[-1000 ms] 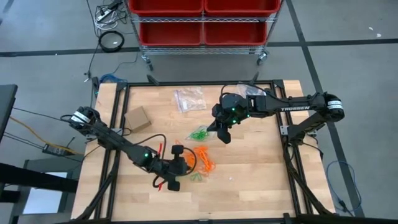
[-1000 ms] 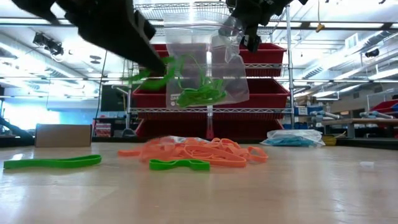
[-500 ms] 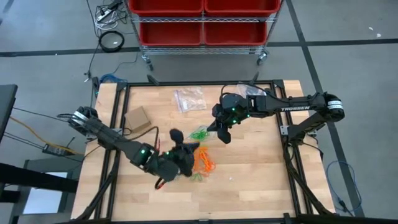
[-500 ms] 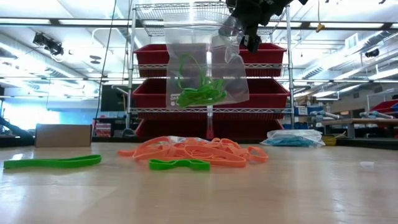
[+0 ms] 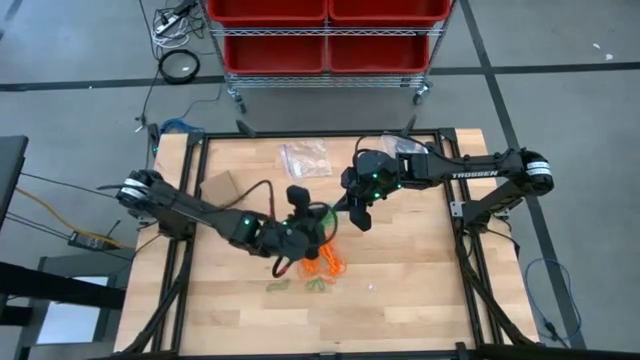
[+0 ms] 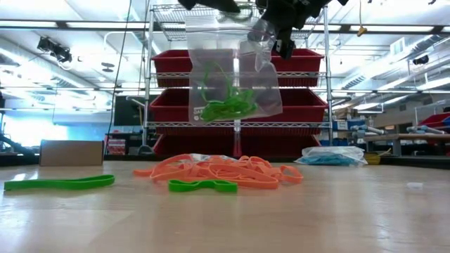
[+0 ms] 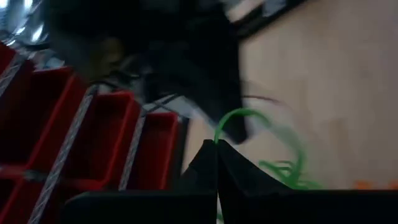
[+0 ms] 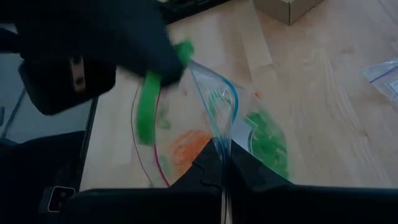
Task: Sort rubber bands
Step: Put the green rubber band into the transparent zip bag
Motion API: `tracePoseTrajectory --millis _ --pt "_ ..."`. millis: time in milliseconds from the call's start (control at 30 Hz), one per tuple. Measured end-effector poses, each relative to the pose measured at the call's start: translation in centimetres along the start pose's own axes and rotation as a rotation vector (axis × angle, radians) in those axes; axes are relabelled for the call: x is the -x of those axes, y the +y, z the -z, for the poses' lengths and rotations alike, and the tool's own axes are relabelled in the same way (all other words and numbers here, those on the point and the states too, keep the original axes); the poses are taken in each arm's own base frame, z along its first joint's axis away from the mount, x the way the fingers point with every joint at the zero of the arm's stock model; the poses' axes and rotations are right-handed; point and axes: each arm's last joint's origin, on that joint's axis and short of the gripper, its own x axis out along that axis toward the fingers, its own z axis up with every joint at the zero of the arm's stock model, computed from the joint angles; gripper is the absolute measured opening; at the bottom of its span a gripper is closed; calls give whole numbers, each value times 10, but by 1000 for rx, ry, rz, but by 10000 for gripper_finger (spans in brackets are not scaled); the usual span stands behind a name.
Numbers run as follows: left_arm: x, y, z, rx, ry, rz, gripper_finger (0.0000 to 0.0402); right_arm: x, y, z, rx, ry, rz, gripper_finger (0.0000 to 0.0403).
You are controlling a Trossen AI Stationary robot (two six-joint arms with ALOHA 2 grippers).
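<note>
As held: thin green rubber band [image 7: 239,118], left tool [image 7: 217,144]

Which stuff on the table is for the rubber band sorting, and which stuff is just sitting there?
For the job:
- green rubber bands in the clear bag
- orange rubber bands on the table
- right hand holding the bag
- left hand bringing a green band

Just lying about:
- cardboard box
- red bins

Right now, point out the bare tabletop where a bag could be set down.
Free: the right side of the table, below the right arm and right of the orange rubber bands, and the near-left corner below the cardboard box. Crowded: the middle, where both arms meet at the held bag.
</note>
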Motion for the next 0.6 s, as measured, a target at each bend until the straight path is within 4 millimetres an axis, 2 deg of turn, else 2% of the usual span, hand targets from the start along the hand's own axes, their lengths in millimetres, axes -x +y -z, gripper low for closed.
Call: tracePoseTrajectory --millis 200,600 --pt "-4 -16 0 -37 9 21 8 0 0 0 2 4 1 0" --pt "13 -30 -6 -56 -41 47 21 0 0 0 2 5 1 0"
